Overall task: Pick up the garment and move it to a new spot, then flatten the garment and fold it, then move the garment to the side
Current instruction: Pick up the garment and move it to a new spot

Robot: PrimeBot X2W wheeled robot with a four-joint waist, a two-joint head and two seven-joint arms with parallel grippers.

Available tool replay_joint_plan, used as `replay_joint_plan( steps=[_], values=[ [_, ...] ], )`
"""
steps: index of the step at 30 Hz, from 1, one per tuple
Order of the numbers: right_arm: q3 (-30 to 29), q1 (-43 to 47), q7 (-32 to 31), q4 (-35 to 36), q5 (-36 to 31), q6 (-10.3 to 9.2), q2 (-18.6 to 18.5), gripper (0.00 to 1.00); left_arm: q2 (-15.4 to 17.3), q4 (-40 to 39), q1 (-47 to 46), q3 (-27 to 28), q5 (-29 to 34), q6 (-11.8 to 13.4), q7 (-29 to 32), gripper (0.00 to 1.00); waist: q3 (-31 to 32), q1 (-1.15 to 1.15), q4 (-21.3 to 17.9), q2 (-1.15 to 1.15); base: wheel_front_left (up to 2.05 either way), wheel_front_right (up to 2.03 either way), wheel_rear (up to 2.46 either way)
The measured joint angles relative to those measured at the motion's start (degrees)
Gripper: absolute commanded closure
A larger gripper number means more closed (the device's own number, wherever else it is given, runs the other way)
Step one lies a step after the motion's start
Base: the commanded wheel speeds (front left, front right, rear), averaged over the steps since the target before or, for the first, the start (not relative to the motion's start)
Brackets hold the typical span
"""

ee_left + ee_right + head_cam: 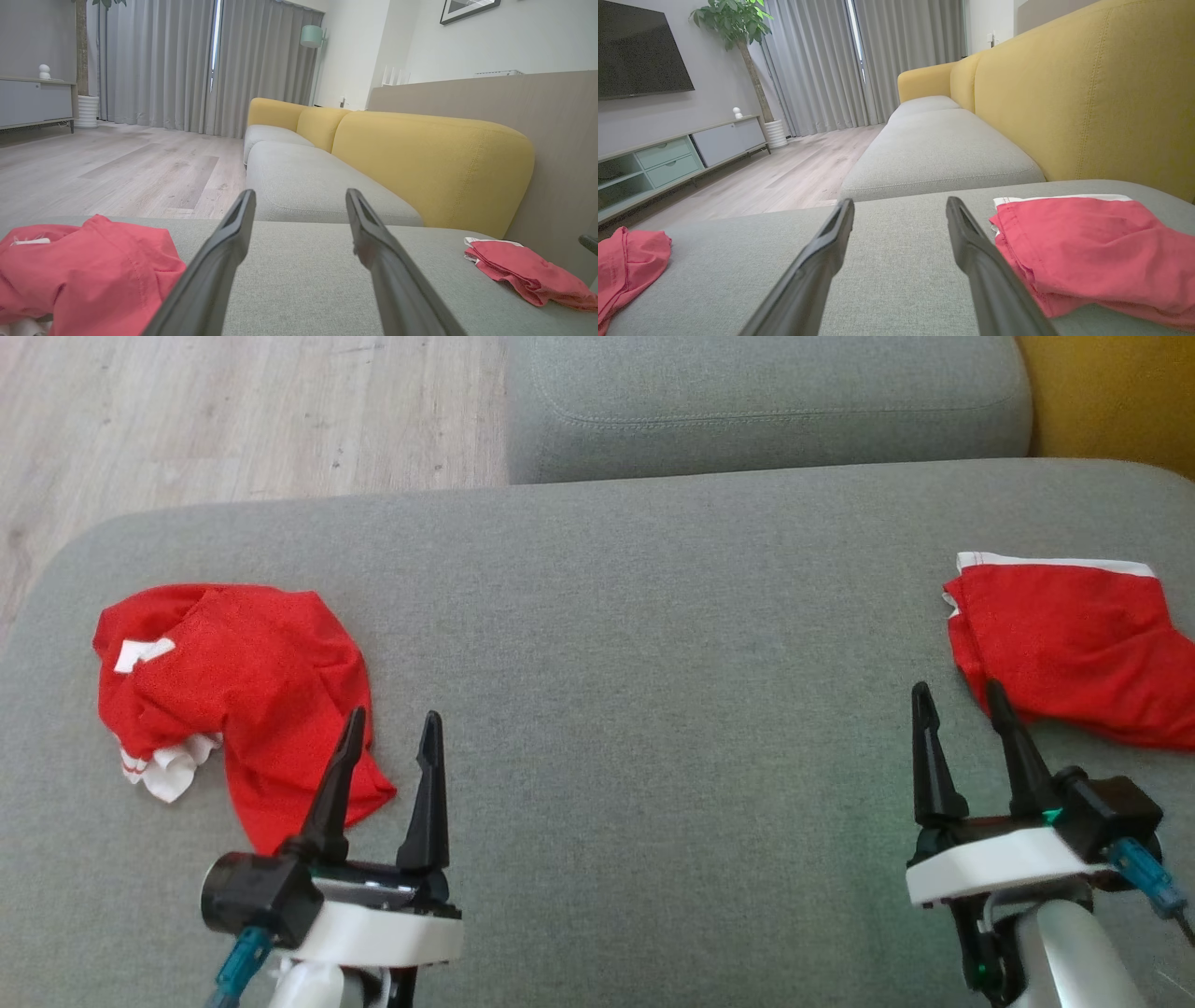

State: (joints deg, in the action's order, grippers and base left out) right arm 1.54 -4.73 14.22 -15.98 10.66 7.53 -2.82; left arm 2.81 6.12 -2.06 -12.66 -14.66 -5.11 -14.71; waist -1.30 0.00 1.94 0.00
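Garment [243,663] crumpled by empty, spread left gripper [394,712]; right gripper [959,685] likewise, by perhaps-folded cloth [1074,635].

No readable text, brand, number or sign anywhere. White patch [140,655] on crumpled red garment [261,681]: no letters to make out, too small to tell. Framed picture [467,8] on wall: cropped at top edge, nothing legible.
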Motion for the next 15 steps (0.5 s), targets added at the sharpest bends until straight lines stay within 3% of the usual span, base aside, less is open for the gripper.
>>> replay_joint_plan(
  steps=[15],
  values=[
    [0.21,0.87,0.15,1.78,0.00,0.00,0.01,0.00,0.00,-0.23,-0.02,-0.15,-0.16,0.07,0.00,0.00,-0.25,0.00,0.05,0.00,0.00,0.00,0.00]
  ],
)
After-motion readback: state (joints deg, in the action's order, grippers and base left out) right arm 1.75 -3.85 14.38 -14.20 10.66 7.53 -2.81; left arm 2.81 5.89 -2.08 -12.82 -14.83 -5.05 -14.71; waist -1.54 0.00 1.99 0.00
